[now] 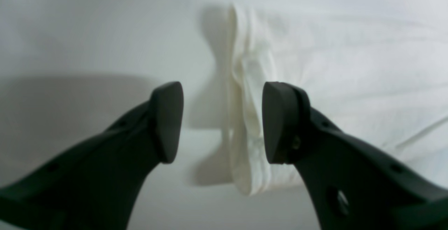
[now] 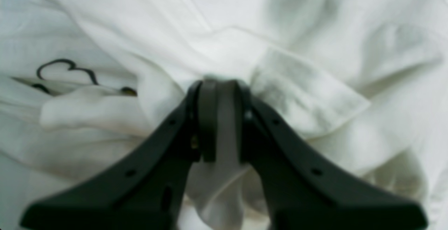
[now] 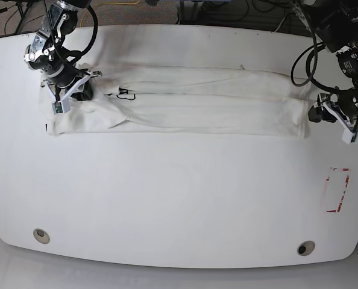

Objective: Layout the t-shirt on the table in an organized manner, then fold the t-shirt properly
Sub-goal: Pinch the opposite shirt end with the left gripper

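The t-shirt lies across the far half of the table as a long narrow band, both long sides already turned in, print mostly hidden except a bit of black outline near my right end. So layout looks done and the lengthwise folds look done; what's left, I judge, is the crosswise fold to bring the band into a compact packet.

My right gripper is clamped narrow on a bunched bit of cloth at its end of the band, fabric pinched between the pads. My left gripper stands wide with nothing held, straddling the opposite short edge of the shirt from above. The wrist view is blurry, but it isn't touching the cloth; it's still well above it. The left grasp isn't made yet.
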You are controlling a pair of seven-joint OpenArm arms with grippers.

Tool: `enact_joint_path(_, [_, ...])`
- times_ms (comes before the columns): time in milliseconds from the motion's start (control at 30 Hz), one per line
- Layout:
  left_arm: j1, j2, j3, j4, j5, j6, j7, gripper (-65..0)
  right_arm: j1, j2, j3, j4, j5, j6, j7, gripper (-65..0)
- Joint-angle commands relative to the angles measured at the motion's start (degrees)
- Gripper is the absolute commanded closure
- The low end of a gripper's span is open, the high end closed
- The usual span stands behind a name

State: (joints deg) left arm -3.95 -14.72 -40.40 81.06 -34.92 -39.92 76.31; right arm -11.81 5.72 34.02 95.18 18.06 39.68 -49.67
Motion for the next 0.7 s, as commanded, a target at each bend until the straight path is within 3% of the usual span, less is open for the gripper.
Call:
enact_joint_path(0, [-0.23, -1.85, 1.59, -0.22, -1.79, -0.08, -0.75, -33.9, 0.34, 0.66, 0.13, 0.87, 0.44, 0.32, 0.92, -9.2])
enact_joint_path(533, [2.58, -1.67, 4.40, -2.59, -1.52, -0.08, -1.19, -33.9, 0.25, 0.66, 0.13, 0.96, 0.44, 0.32, 1.01, -9.0])
enact_joint_path(667, [2.49, -1.59, 4.75, -2.68, -1.44, -0.08, -3.57, -33.3, 0.25, 0.66, 0.13, 1.04, 0.44, 0.32, 1.01, -8.9])
